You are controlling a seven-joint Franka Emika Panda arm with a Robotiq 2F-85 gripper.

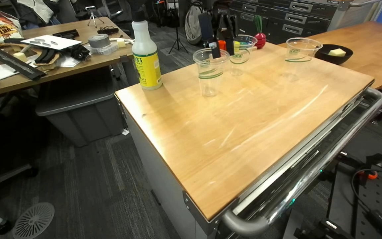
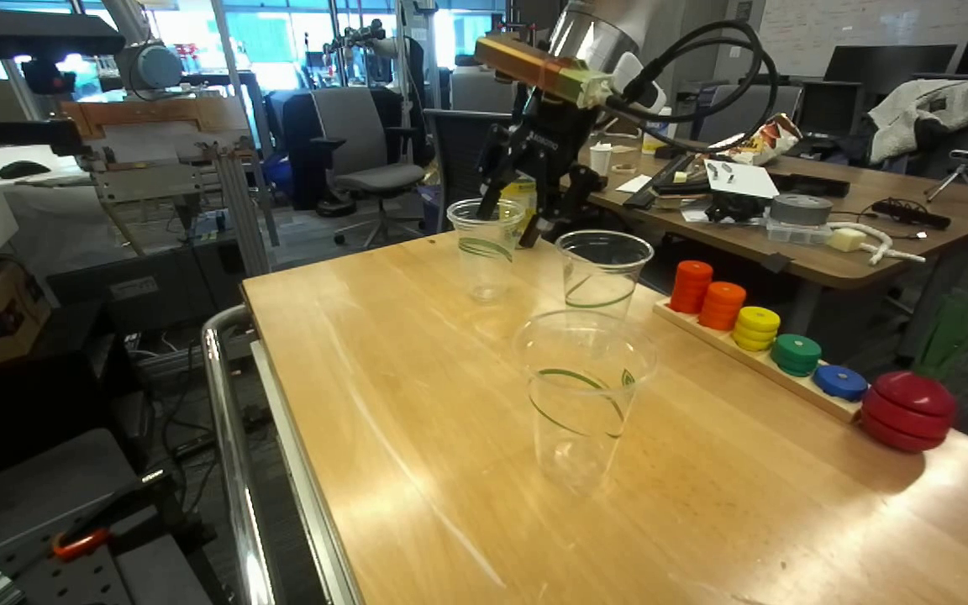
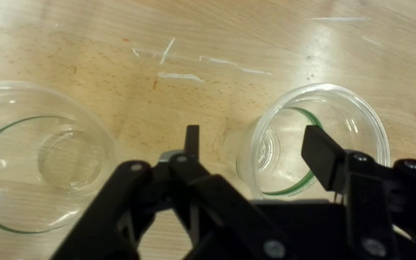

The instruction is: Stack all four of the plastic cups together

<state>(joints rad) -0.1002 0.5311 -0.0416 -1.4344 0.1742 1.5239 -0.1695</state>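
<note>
- Evidently, the stacking is being shown as unfinished, with three separate standing places being counted on the pale brown wooden tabletop (image 2: 442, 420).
- Farthest away in an exterior view, a clear, green-striped plastic tumbler (image 2: 484, 259) with a doubled-looking rim is being straddled by the black two-fingered gripper (image 3: 251, 137); in the wrist view, one finger is being seen over or inside its mouth, the other outside its wall.
- The fingers are being held wide apart, and nothing is being pinched between them; how deep the inner fingertip is being placed is not being clearly shown.
- Apart from it, a middle clear plastic tumbler (image 2: 606, 281) and a foremost clear plastic tumbler (image 2: 583, 412) are being seen upright, neither apparently being touched.
- Since four tumblers are being called for, one nesting is being judged as done, probably at the doubled rim, though an inner tumbler is not being plainly distinguished.
- Two further joinings are therefore being judged as left to do.
</note>
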